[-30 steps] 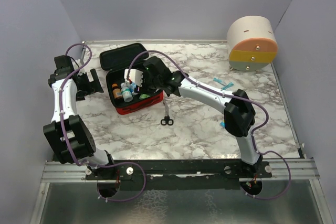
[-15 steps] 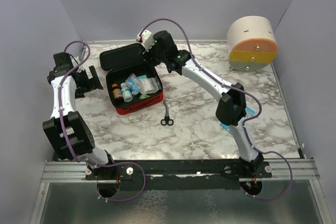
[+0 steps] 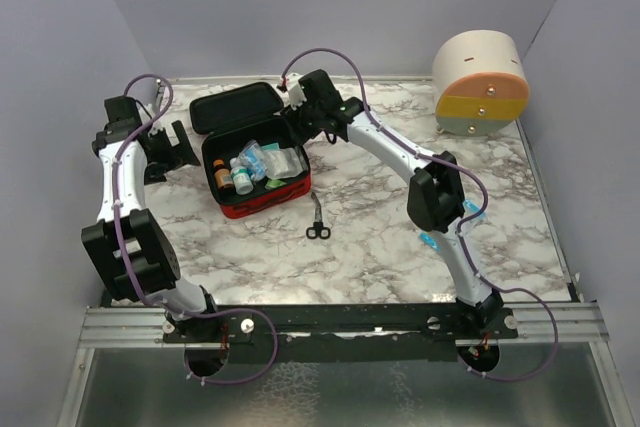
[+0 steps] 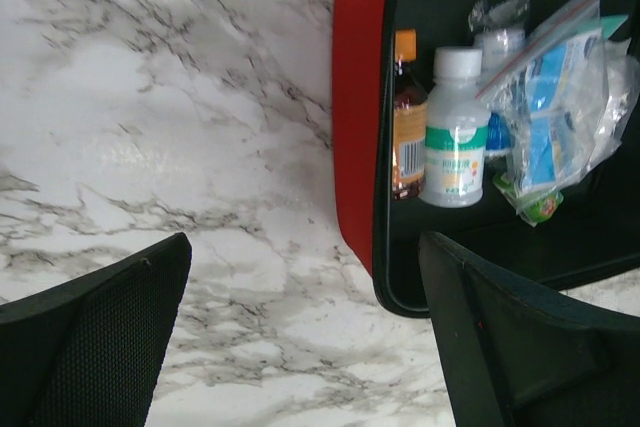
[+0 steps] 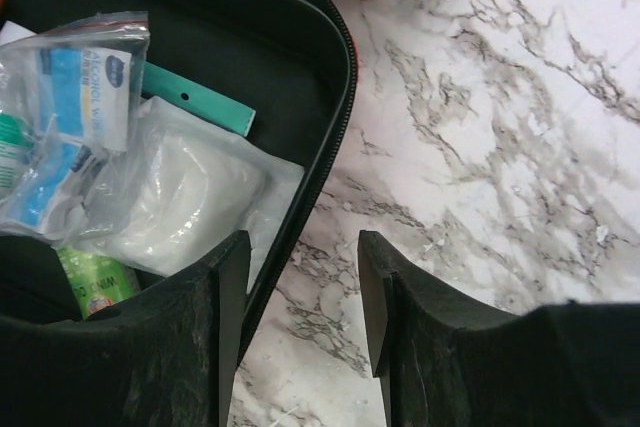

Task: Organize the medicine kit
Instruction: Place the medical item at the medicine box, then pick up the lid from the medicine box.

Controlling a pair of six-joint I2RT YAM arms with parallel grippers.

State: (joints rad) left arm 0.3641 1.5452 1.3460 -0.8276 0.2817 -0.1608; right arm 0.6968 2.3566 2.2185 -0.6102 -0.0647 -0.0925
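The medicine kit [image 3: 262,203], a red case with a black inside, lies open at back left, its lid [image 3: 235,107] flat behind it. Inside it are an amber bottle [image 4: 408,132], a white bottle [image 4: 455,137], a clear bag of blue packets [image 4: 560,97] and a white gauze pack [image 5: 180,192]. My left gripper [image 3: 178,147] hovers just left of the kit, wide open and empty [image 4: 305,287]. Above the kit's far right corner my right gripper [image 3: 300,125] is open, its fingers astride the zipper edge [image 5: 300,287], holding nothing.
Black scissors [image 3: 317,223] lie on the marble in front of the kit. A round cream, orange, yellow and grey drawer container [image 3: 480,82] stands at back right. Small blue items [image 3: 428,159] lie near the right arm. Grey walls close in the table.
My right arm has sunk a little over the kit and swung back to its far right corner, its jaws narrowing slightly. The left arm has barely shifted.
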